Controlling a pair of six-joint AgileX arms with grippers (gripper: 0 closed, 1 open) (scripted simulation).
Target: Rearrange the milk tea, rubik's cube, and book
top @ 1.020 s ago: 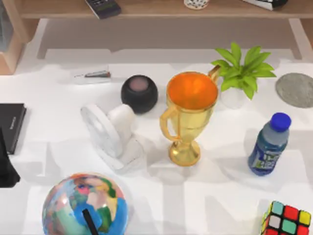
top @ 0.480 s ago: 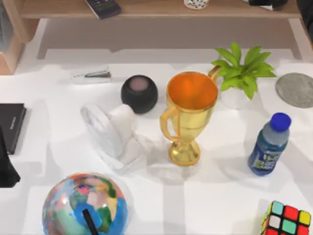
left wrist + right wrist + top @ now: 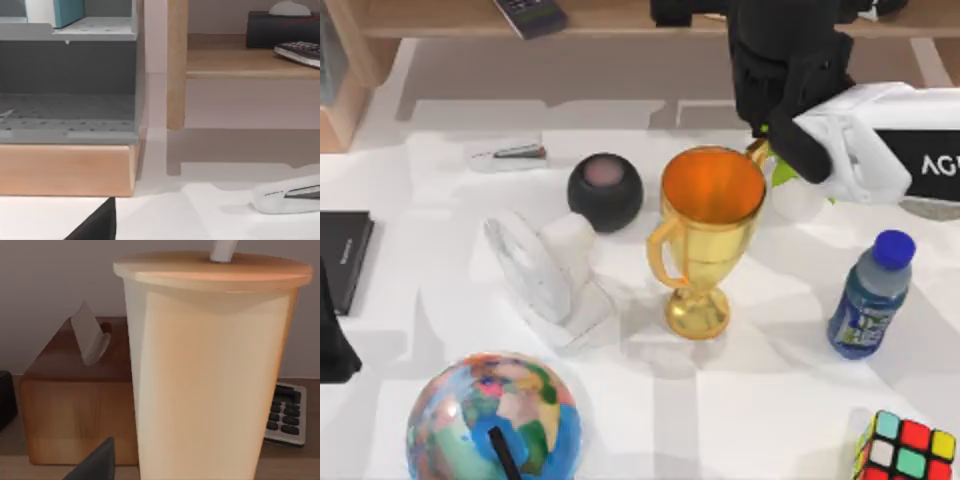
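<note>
Now, view by view.

Top view, right arm: the white right arm [image 3: 865, 150] reaches in from the right edge toward the far shelf [image 3: 620, 18]; its dark wrist covers the plant behind the gold trophy [image 3: 705, 235]. Whether the right gripper's fingers are apart or together I cannot tell.

Top view, left arm: a dark piece of the left arm [image 3: 332, 340] sits at the table's left edge, beside a flat black book [image 3: 342, 255].

Top view, rubik's cube: the rubik's cube [image 3: 905, 448] stands at the near right corner of the white table [image 3: 760, 400], near a blue-capped bottle [image 3: 870, 295].

Top view, other things: a globe [image 3: 492, 420], a white fan [image 3: 552, 275], a dark round speaker [image 3: 605, 190] and a stapler [image 3: 510, 155].

Left wrist view: a grey rack [image 3: 70, 85] holds a teal-blue book [image 3: 67, 11] on its upper level; a dark fingertip [image 3: 97, 225] shows low, and the fingers' state I cannot tell.

Right wrist view: the milk tea [image 3: 212, 370] stands close and upright on the wooden shelf, a wooden tissue box [image 3: 75, 395] behind it and a calculator [image 3: 285, 415] at its other side.
</note>
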